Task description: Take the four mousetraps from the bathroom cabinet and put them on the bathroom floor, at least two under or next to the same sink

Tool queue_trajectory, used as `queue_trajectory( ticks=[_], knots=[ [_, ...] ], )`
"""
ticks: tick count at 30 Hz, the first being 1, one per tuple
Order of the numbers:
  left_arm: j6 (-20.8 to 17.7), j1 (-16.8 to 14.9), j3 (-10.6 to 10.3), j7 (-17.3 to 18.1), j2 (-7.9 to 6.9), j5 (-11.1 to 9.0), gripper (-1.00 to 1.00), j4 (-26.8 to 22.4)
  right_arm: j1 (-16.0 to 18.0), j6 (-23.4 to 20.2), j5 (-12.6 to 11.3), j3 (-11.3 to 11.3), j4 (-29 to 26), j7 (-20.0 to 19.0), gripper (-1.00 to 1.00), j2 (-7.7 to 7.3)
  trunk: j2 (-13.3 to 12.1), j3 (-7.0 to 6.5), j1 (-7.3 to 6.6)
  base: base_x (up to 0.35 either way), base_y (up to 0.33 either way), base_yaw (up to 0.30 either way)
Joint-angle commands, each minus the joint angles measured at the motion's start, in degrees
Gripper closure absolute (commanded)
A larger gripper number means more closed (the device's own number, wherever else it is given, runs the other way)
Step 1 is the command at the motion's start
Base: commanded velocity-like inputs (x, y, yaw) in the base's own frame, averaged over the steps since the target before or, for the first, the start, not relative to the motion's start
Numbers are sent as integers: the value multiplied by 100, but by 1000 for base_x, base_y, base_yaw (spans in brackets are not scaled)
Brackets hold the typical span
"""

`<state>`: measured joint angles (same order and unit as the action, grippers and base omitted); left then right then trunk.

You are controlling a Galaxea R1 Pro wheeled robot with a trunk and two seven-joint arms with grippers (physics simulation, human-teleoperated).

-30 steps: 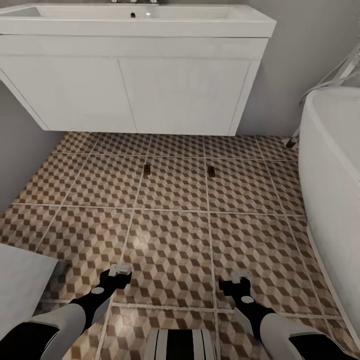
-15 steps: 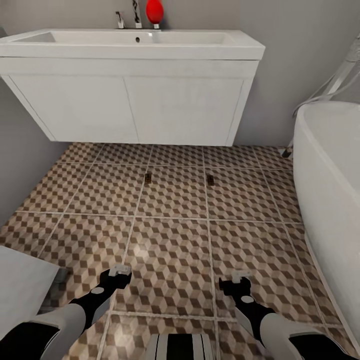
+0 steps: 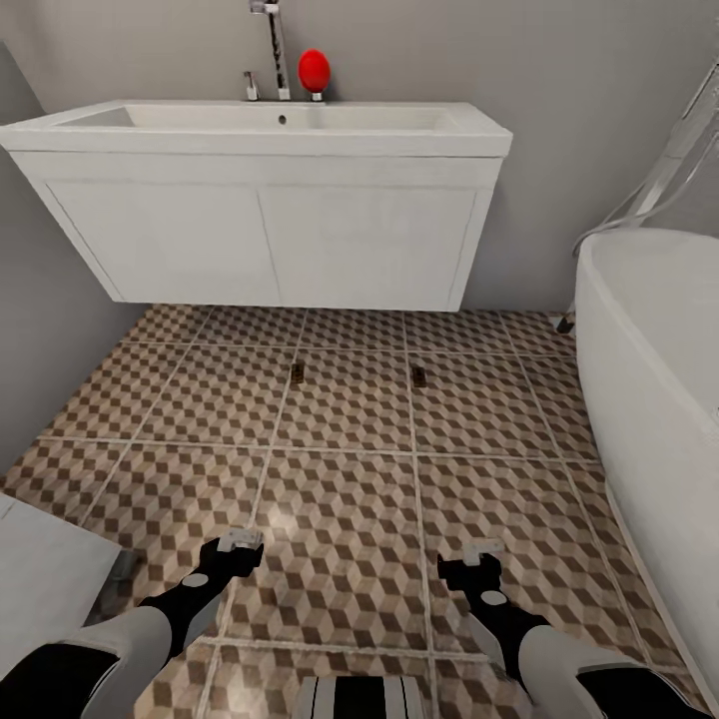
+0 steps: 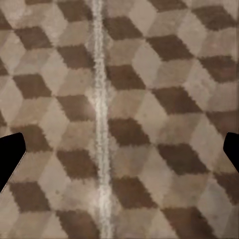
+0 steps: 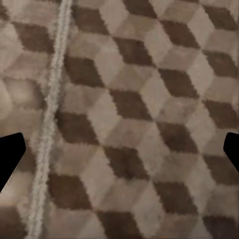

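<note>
Two tiny dark mousetraps lie on the bathroom floor (image 3: 340, 509) just in front of the white vanity: one mousetrap (image 3: 297, 372) to the left, the other mousetrap (image 3: 419, 376) to the right. Above them hangs the bathroom sink (image 3: 270, 125) with its chrome tap (image 3: 271, 45). My left gripper (image 3: 238, 544) and right gripper (image 3: 477, 556) hover low over the tiles near me, well short of the traps. Both are open and empty; in each wrist view the dark fingertips (image 4: 10, 155) (image 5: 9, 154) stand far apart over bare tile. The cabinet is in view.
A white oval bathtub (image 3: 654, 369) fills the right side. A red ball-shaped object (image 3: 314, 71) sits on the sink's back ledge. A grey wall (image 3: 40, 330) bounds the left, and a pale grey surface (image 3: 45, 574) juts in at lower left.
The head view has tilted up: the sink, traps and tub sit lower in the picture, and the tap and red object have come into sight. Both grippers hold the same pose.
</note>
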<state>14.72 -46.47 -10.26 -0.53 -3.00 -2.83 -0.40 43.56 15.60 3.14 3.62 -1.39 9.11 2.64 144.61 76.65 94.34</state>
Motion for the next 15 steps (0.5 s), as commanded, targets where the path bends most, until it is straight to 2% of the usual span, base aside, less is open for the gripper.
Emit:
queue_trajectory(
  ticks=[1, 15],
  knots=[
    [18, -2, -46, -6, -2, -30, -100, 5, 3, 3, 32, 34, 7, 46, -100, 1, 0, -19, -3, 0, 0, 0],
    [13, -2, -46, -7, -7, -34, -100, 9, 3, -7, 29, 32, 7, 47, -100, 0, -19, -329, -39, 0, 0, 0]
  ],
)
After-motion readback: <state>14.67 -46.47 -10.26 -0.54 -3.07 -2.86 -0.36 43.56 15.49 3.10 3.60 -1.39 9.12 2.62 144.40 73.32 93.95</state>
